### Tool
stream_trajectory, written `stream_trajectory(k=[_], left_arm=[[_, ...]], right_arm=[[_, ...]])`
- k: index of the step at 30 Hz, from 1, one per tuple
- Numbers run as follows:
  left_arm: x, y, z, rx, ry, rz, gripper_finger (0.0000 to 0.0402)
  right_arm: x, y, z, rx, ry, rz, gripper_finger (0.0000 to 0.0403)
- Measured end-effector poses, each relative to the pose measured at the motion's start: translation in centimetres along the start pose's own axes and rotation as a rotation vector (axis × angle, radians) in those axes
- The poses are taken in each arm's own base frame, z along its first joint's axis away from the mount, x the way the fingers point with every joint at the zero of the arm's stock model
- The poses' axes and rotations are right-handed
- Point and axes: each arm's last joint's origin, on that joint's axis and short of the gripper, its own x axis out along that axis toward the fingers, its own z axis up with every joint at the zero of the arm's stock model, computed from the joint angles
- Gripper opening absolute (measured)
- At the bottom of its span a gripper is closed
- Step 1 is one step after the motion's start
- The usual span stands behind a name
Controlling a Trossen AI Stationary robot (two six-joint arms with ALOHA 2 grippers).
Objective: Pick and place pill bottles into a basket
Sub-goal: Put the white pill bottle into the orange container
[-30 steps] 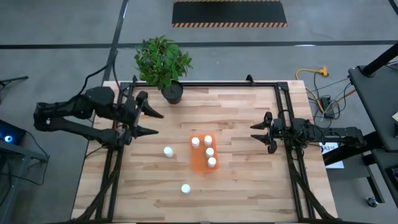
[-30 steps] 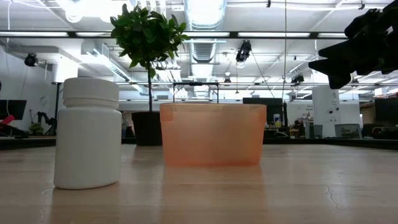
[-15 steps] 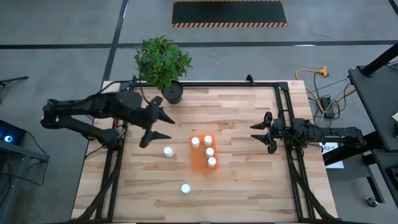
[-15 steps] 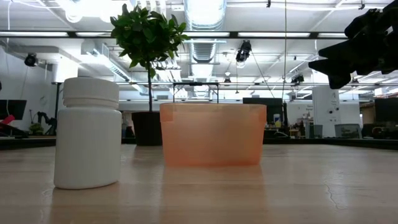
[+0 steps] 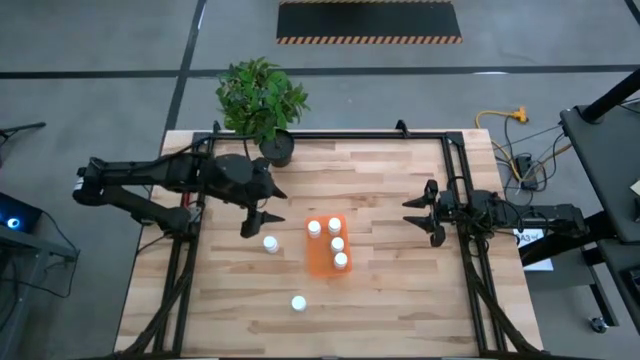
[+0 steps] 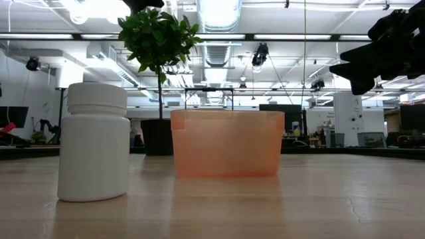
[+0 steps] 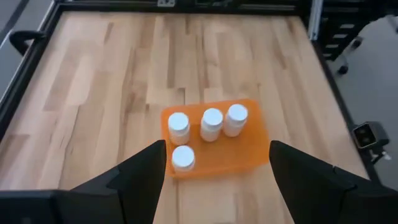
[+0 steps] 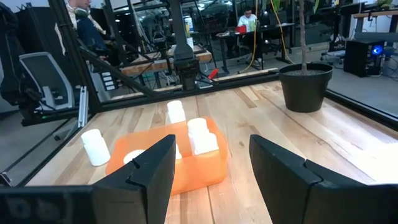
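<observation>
- Closest to the low cam is a loose pill bottle (image 6: 93, 141), standing upright on the table (image 5: 400, 300) well short of the basket (image 5: 327, 246). Second loose bottle (image 5: 270, 243) sits just left of the basket.
- I'd guess they're light, stiff and a bit slick, so pinch the body under the cap.
- Basket is mid-table with four bottles (image 7: 211, 124) in it. Looks like thin plastic that could slide if I bump it.
- My left gripper (image 5: 259, 209) hangs spread wide above the table, near that second bottle.
- Right gripper (image 5: 420, 214) is parked near the right edge, fingers apart, empty.
- Plant pot (image 5: 277, 149) is at the back, out of the way.
</observation>
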Motion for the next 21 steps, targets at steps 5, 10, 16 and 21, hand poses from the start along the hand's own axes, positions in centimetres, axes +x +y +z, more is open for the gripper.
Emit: stream_trajectory(k=[5, 10, 16, 21], left_arm=[[-0.1, 0.1, -0.5, -0.003, 0.113, 0.03, 0.0267], [-0.3, 0.2, -0.1, -0.001, 0.231, 0.075, 0.0267], [0.4, 0.2, 1.4, -0.004, 0.273, 0.079, 0.0267], [2.4, 0.2, 1.4, -0.104, 0.487, 0.088, 0.0267]], right_arm=[[0.0, 0.0, 0.0, 0.0, 0.0, 0.0, 0.0194], [0.0, 0.0, 0.0, 0.0, 0.0, 0.0, 0.0194], [0.0, 0.0, 0.0, 0.0, 0.0, 0.0, 0.0194], [0.0, 0.0, 0.0, 0.0, 0.0, 0.0, 0.0194]])
